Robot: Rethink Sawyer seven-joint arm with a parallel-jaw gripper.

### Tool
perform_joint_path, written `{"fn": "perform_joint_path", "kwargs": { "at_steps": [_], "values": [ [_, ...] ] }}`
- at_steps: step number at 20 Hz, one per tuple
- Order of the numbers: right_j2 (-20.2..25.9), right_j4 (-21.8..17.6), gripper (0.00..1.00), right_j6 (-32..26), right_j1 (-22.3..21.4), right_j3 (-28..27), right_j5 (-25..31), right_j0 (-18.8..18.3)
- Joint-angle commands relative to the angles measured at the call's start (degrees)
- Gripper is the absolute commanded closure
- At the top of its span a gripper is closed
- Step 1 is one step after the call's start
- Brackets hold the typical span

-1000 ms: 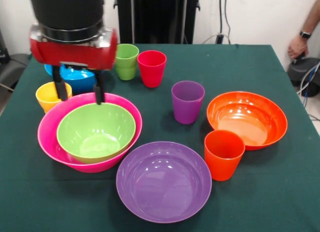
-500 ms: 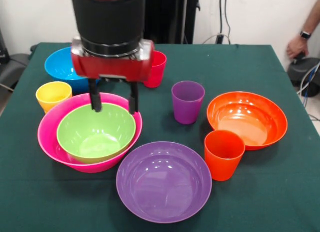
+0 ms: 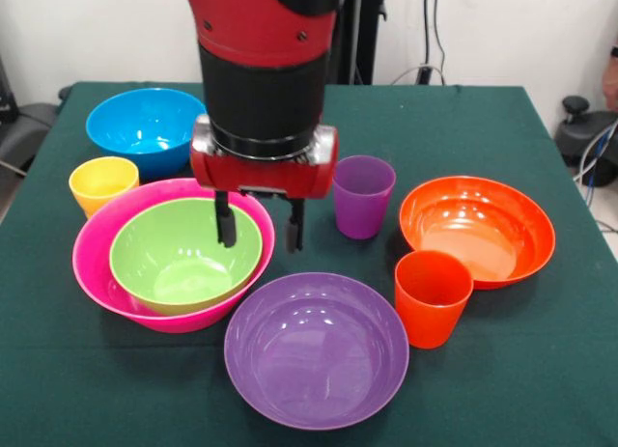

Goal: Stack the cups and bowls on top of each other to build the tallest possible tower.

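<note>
Hanging from the red and black arm in the upper middle of the frame, the pincer has its two dark fingers spread apart with nothing between them; the left finger shows in front of the green bowl's right rim, while the other finger sits just past the pink bowl's right edge, over the dark green worktop. At centre left, the green bowl sits nested inside the larger pink bowl, the only pile in sight. A purple bowl lies upright at the lower centre, just beside the pink one. An orange bowl rests at the right, with an orange cup touching or nearly touching its lower left rim. A purple cup stands upright near the centre, just right of the arm's red wrist. A blue bowl sits at the upper left, and a yellow cup stands below it, against the pink bowl's upper left rim. Every cup and bowl in sight is mouth up.
</note>
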Motion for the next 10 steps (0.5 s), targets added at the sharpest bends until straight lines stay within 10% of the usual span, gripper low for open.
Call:
{"fn": "perform_joint_path", "kwargs": {
  "at_steps": [1, 10],
  "values": [
    [-0.4, 0.8, 0.00, 11.9, 3.2, 0.1, -3.0, 2.6],
    [-2.5, 2.9, 0.00, 14.9, -0.8, 3.9, -1.7, 4.7]
  ]
}}
